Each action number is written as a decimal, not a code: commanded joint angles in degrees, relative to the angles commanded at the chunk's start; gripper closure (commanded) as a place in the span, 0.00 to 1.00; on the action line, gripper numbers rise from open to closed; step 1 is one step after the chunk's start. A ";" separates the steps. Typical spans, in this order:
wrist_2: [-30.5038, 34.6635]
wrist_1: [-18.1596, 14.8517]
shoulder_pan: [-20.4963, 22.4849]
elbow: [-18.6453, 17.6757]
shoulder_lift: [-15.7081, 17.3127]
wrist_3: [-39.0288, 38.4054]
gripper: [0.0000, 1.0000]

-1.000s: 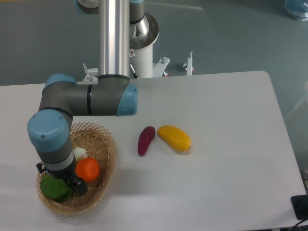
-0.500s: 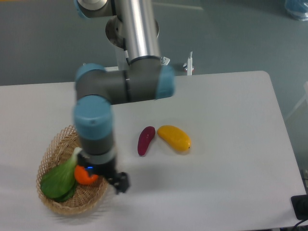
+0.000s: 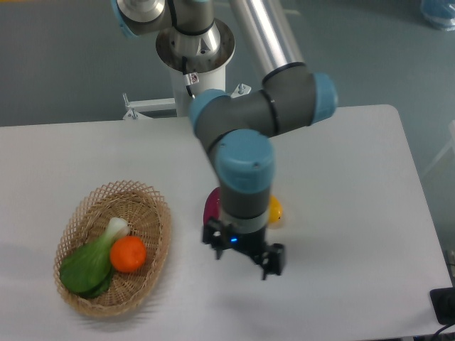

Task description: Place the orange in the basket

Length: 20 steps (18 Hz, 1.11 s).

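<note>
The orange [image 3: 128,254] lies inside the wicker basket [image 3: 151,204] at the left, touching a green leafy vegetable [image 3: 91,261]. My gripper [image 3: 243,254] hangs over the table to the right of the basket, well apart from the orange. Its two dark fingers stand spread and nothing is between them. The arm's wrist covers most of the two fruits behind it.
A purple elongated vegetable [image 3: 211,206] and a yellow mango-shaped fruit [image 3: 274,210] lie mid-table, largely hidden behind the wrist. The arm's base pedestal [image 3: 199,57] stands beyond the table's far edge. A dark object [image 3: 443,305] sits at the bottom right corner.
The gripper has left the basket and swung right across the table to the middle. The orange stays in the basket beside the green vegetable.
</note>
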 joint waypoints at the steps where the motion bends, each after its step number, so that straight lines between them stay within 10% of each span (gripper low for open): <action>1: 0.44 0.09 1.31 -0.61 0.00 2.71 0.00; 20: -0.09 -0.97 15.65 0.70 -0.70 27.44 0.00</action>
